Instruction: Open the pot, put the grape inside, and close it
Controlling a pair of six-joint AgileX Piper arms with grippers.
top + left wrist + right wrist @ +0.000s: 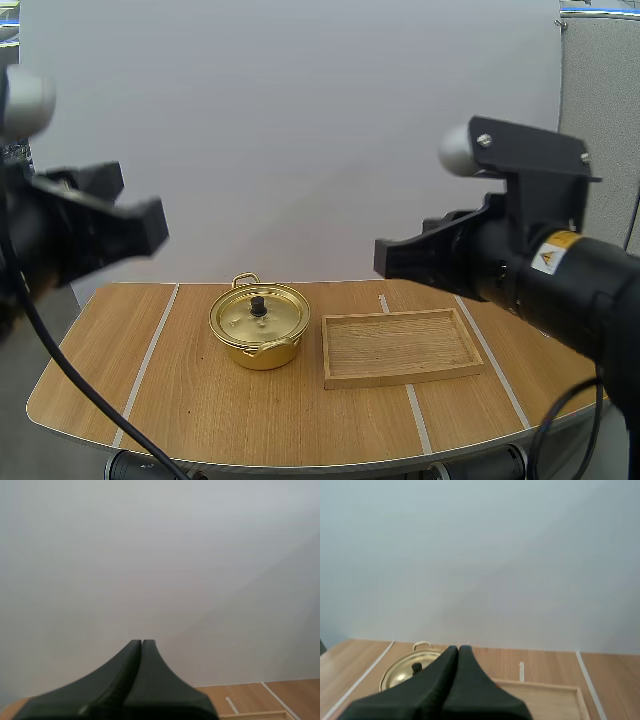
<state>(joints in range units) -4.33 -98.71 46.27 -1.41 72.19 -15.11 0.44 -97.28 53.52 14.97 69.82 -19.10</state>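
Left gripper (142,643) and right gripper (458,649) both have their fingers pressed together on nothing and hang high above the table (190,400). I see the gold pot (259,330), lid (240,312) on, at lower centre-left of the high view, just beside the wooden tray (400,348). It lies below and between both grippers, marginally nearer my left, I judge.

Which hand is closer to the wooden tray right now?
Right. The right hand is raised on the tray side of the table; the left hand is raised on the other side, beyond the pot.
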